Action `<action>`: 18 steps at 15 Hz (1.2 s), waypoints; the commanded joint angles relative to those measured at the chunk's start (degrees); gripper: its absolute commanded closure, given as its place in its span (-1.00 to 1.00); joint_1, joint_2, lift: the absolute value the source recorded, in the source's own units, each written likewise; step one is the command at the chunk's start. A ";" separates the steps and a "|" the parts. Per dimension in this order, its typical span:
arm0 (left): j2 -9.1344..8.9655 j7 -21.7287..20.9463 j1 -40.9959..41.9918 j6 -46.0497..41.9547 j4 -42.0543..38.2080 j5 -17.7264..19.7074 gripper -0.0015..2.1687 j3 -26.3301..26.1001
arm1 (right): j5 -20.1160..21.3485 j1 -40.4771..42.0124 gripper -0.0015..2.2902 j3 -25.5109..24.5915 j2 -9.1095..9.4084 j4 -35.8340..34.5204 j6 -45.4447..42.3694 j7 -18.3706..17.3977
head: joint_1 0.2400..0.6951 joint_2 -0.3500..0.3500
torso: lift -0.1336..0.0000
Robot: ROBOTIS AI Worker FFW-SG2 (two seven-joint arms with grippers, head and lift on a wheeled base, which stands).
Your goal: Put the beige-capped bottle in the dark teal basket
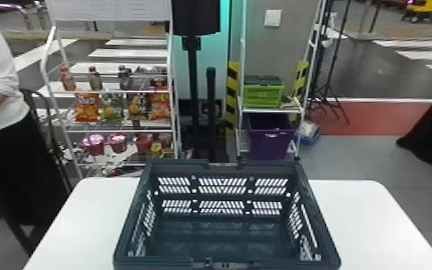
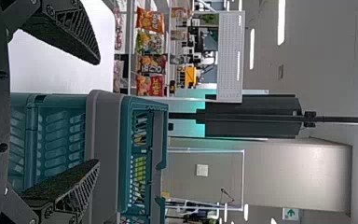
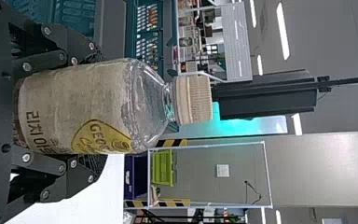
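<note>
Here, one beige-capped bottle (image 3: 74,107), upright, clasped between the fingers of the right tool (image 3: 105,108). Left tool (image 2: 98,111), fingers spread wide; one dark teal basket (image 1: 179,166), set on the white worktop (image 1: 362,222)

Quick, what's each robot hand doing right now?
Left gripper: open, holding nothing.
Right gripper: closed around the beige-capped bottle, holding it.
</note>
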 commanded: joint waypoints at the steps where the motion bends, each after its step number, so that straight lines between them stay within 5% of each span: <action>1: -0.04 0.04 0.12 -0.01 -0.20 -0.12 -0.88 -0.13 | 0.00 -0.06 1.00 -0.06 0.05 0.09 0.00 0.00 | 0.14 0.00 | 1.00; 11: 0.13 0.56 0.29 -0.01 -0.64 -0.74 -0.88 -0.40 | -0.62 0.20 1.00 -0.06 0.05 -0.62 -0.18 0.26 | 0.14 0.00 | 1.00; 18: 1.36 3.11 0.38 -0.01 -0.29 -1.18 -0.88 -1.45 | -0.97 -1.55 1.00 2.67 0.05 -11.07 7.20 -0.44 | 0.14 0.00 | 1.00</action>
